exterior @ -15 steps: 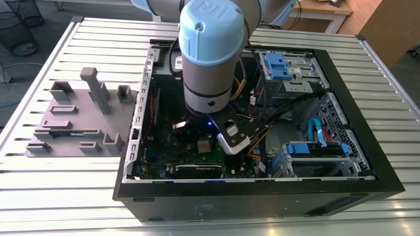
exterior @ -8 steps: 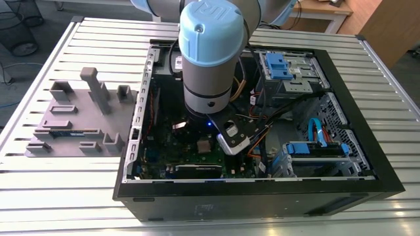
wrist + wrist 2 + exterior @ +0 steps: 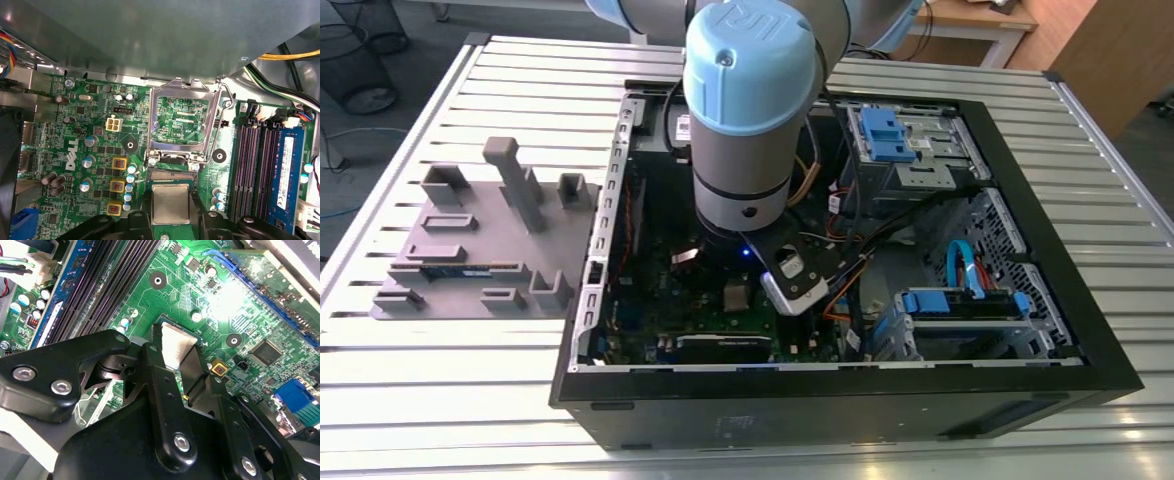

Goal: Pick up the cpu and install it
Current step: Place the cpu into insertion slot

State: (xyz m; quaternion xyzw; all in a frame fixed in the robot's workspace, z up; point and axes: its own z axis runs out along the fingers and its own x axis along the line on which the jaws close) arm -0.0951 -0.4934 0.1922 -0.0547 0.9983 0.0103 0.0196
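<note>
— Slatted metal counter (image 3: 1121,230), with an open computer case (image 3: 854,415) lying on its side on it, is that right?
— Yes. At nine o'clock from the case, on the exterior view's left, a grey tray (image 3: 467,245) sits on the same counter. A long narrow memory stick (image 3: 454,270) lies in one of its holders.
— Where is the arm?
— The arm (image 3: 747,120) comes in from twelve o'clock in the exterior view and reaches down into the case, over the green motherboard (image 3: 100,125).
— And the hand?
— The hand (image 3: 176,341) is closing on the cpu (image 3: 171,203). In both wrist views the black fingers (image 3: 157,375) are at two opposite edges of the silver square, and its shiny top faces the cameras.
— Where does the cpu sit against the socket?
— Just beside the metal socket frame (image 3: 175,156), which is swung open, with green board showing through its opening. The chip lies flat over the socket's place. Whether it touches the socket or hangs just above it, I cannot tell.
— Anything else close by?
— Dark memory slots (image 3: 250,165) run along the board near the socket, on the far side from the yellow-capped parts
</note>
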